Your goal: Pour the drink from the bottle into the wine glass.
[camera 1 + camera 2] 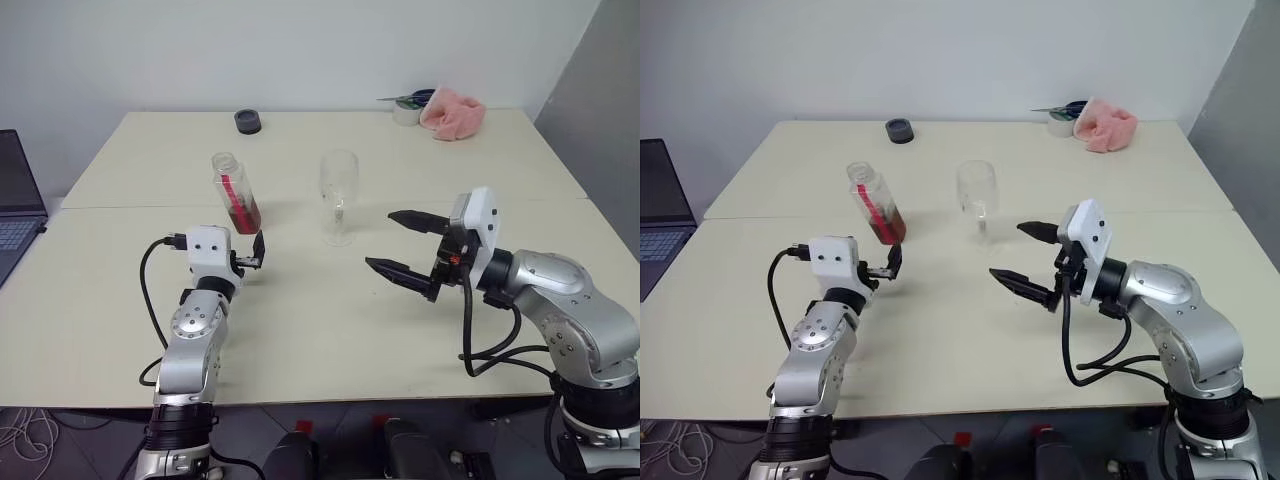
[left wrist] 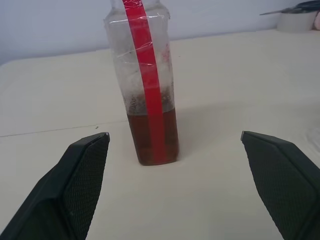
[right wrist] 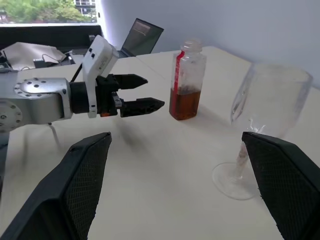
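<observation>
One bottle (image 1: pixel 235 192) stands capless on your surface (image 1: pixel 320 320), drink (image 2: pixel 152 136) filling its bottom third, the wine glass (image 1: pixel 338 196) just beside it. Your left hand (image 1: pixel 255 252) gapes empty near the bottle; your right hand (image 1: pixel 405 243) hangs wide, empty, by the glass.

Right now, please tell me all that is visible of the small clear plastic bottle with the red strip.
The small clear squarish plastic bottle stands upright on the pale table, uncapped, with a red strip down one side. Reddish-brown drink fills its lower part. Nothing touches it: the open left gripper faces it, short of it.
</observation>
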Controlling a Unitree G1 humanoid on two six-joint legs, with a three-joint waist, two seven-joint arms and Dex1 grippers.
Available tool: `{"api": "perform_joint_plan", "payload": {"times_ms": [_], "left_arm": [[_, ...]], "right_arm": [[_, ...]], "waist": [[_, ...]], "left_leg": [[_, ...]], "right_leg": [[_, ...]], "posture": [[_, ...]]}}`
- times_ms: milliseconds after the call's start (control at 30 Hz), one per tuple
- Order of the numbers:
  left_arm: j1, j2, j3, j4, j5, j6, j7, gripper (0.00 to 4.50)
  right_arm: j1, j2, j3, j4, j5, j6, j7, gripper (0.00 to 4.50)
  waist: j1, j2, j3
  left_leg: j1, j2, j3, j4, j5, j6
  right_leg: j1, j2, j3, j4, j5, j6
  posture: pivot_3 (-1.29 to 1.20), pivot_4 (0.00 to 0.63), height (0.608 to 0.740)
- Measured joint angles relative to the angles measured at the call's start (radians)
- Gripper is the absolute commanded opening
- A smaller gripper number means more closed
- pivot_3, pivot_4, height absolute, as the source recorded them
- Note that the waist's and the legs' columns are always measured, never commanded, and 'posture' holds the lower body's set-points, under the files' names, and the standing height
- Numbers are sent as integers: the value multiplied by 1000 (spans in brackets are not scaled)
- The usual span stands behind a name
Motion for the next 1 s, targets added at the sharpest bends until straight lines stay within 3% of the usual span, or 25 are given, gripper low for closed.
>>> {"api": "perform_joint_plan", "payload": {"times_ms": [500, 1000], "left_arm": [[-75, 33, 28, 113, 3, -43, -24, 4500], [-230, 64, 36, 373, -2, -157, -110, 4500]], "right_arm": [[-17, -24, 1, 1, 30, 0, -64, 4460], [-22, -41, 3, -30, 54, 16, -109, 4460]], "waist": [[3, 0, 0], [3, -1, 0]], "left_leg": [[0, 0, 0, 0, 0, 0], [0, 0, 0, 0, 0, 0]], "right_leg": [[0, 0, 0, 0, 0, 0], [0, 0, -1, 0, 0, 0]], "posture": [[0, 150, 740], [0, 150, 740]]}}
